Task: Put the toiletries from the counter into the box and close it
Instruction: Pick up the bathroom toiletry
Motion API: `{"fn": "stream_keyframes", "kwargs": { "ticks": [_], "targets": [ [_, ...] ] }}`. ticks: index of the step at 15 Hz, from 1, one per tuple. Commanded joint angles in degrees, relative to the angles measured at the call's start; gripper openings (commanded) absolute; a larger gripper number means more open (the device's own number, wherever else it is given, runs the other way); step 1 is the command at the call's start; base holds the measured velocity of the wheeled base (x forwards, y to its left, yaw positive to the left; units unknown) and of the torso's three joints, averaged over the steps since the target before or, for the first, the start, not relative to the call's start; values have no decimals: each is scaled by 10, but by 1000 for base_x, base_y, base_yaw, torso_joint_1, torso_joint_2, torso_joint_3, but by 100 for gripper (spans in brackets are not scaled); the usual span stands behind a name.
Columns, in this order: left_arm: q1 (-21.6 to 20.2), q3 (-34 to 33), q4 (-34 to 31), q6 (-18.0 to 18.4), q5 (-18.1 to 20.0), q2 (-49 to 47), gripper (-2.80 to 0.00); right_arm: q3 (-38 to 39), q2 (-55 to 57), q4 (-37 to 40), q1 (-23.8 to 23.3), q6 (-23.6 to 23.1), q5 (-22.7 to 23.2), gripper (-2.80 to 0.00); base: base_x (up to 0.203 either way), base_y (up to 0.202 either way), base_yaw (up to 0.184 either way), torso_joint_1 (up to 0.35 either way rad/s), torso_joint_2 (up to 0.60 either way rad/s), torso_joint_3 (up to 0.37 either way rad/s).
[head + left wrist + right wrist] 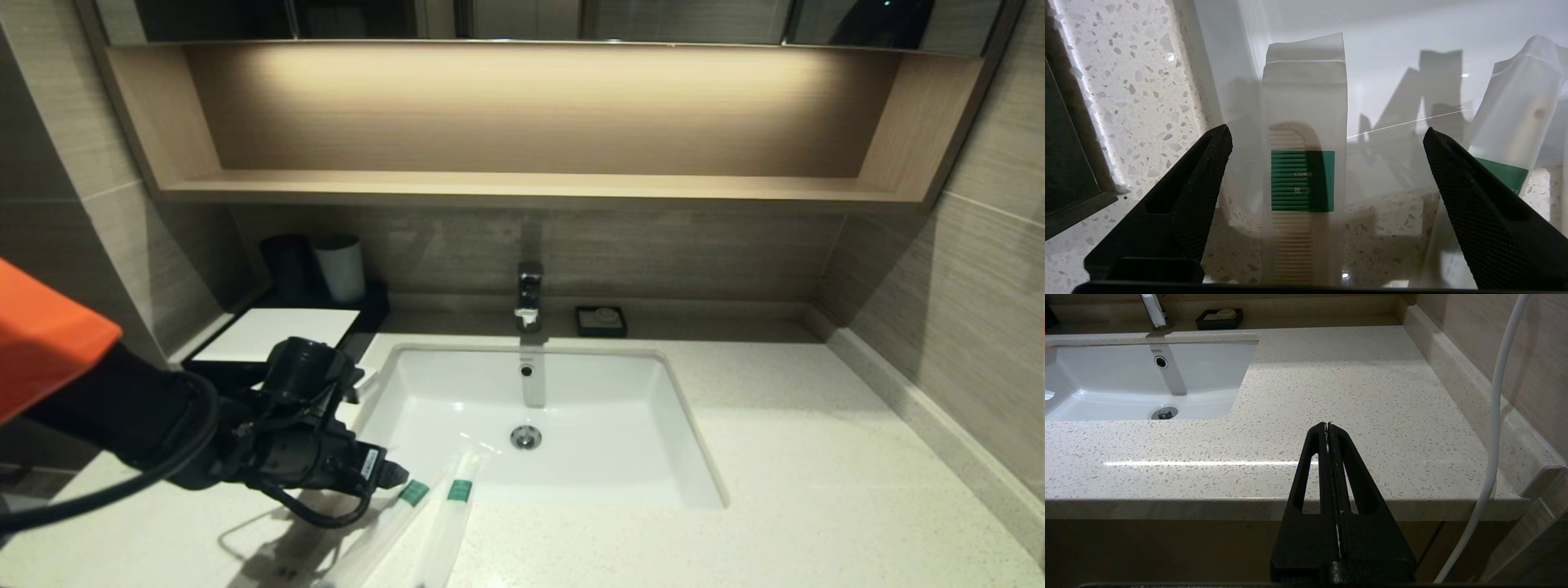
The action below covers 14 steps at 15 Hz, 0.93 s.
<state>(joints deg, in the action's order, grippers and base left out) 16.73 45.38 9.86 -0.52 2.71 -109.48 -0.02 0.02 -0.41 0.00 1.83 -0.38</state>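
Three translucent sachets with green bands lie side by side on the cream speckled counter (775, 490), their upper ends reaching over the sink's front left rim: a comb sachet (412, 495) (1303, 179) and two other sachets (457, 500) (1515, 134). The third sachet lies rightmost. My left gripper (400, 478) (1327, 130) is open low over them, its fingers on either side of the comb sachet and apart from it. The box (277, 333), black with a white top panel, stands at the back left. My right gripper (1327, 424) is shut and empty off the counter's front right edge.
The white sink (620, 408) is inset mid-counter with a faucet (529, 294) behind it. A small black soap dish (601, 320) sits at the back wall. A dark cup (286, 265) and a white cup (340, 268) stand behind the box. A wooden shelf (522, 186) runs above.
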Motion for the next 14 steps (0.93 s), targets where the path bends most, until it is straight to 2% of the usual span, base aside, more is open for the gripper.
{"fn": "stream_keyframes", "kwargs": {
  "ticks": [1,14],
  "targets": [
    [1,0,1,-1,0,-2,0,0,1,0,0,0,0,-280,0,0,0,0,0,0],
    [3,-8,-1,-1,-8,1,0,-1,1,0,0,0,0,-280,0,0,0,0,0,0]
  ]
}}
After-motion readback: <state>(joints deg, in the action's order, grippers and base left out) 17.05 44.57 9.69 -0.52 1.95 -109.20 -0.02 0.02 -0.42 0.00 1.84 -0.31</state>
